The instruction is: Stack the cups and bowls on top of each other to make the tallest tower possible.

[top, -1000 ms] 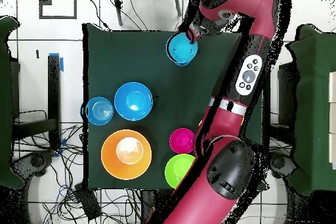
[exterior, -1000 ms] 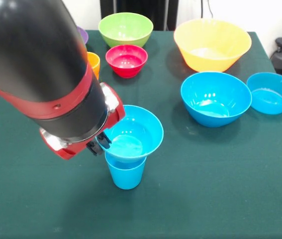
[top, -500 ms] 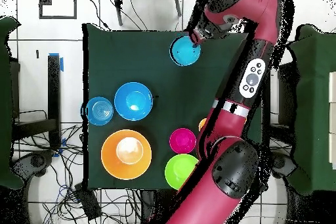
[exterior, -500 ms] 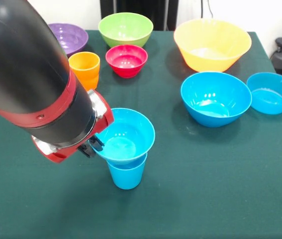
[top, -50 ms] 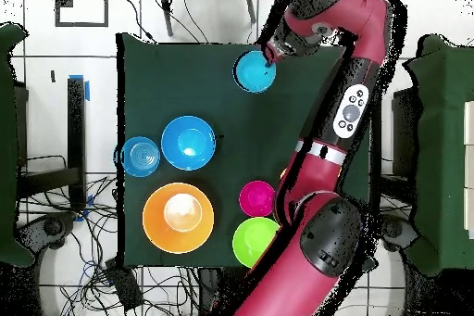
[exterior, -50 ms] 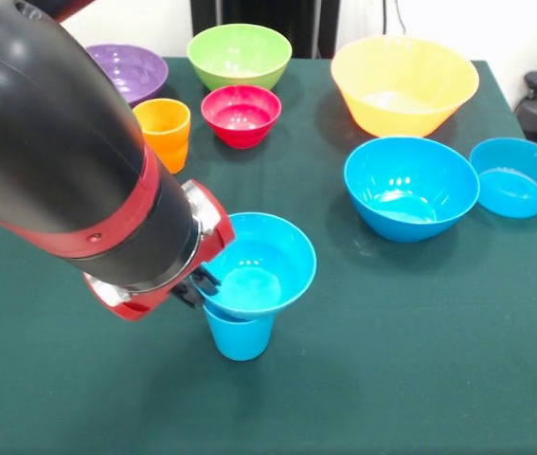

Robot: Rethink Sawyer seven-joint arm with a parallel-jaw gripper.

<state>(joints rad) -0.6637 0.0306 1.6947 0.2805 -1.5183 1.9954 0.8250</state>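
The tool [exterior, -50 ms: 202, 282] grips a blue bowl [exterior, -50 ms: 260, 265] over the blue cup [exterior, -50 ms: 240, 336].

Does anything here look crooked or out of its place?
Yes. The blue bowl is held tilted over the blue cup, not level, with the gripper at its rim. The other bowls stand upright on the table.

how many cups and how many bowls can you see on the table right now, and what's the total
Cups: 2, orange and blue.
Bowls: 7, purple, green, red, yellow-orange, and three blue.
Total: 9.
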